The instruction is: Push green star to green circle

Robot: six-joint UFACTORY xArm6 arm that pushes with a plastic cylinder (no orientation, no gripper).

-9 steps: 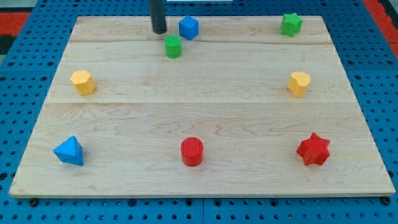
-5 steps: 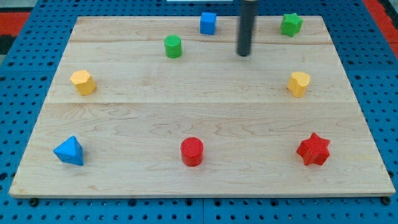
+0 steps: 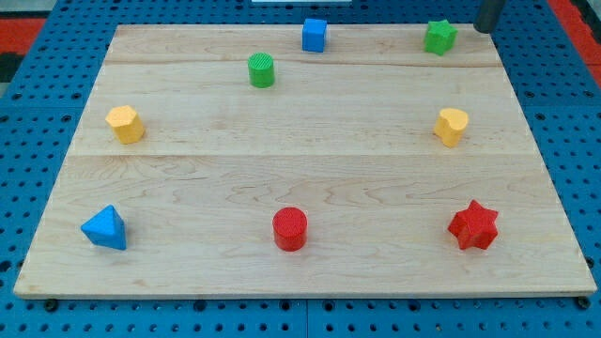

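Observation:
The green star (image 3: 439,37) sits at the board's top right. The green circle (image 3: 262,70) stands at the top, left of centre. My tip (image 3: 487,28) is at the view's top right, just right of the green star and a little apart from it, at the board's top right corner. Only the rod's lowest part shows.
A blue cube (image 3: 315,35) lies at the top between the star and the circle. Yellow blocks sit at the left (image 3: 124,124) and right (image 3: 451,126). A blue pyramid (image 3: 104,228), a red cylinder (image 3: 290,228) and a red star (image 3: 473,225) line the bottom of the wooden board (image 3: 300,178).
My tip swept from beside the blue cube at the top left across to the right of the green star. The blue cube was nudged rightwards and up early on. The green blocks stayed put.

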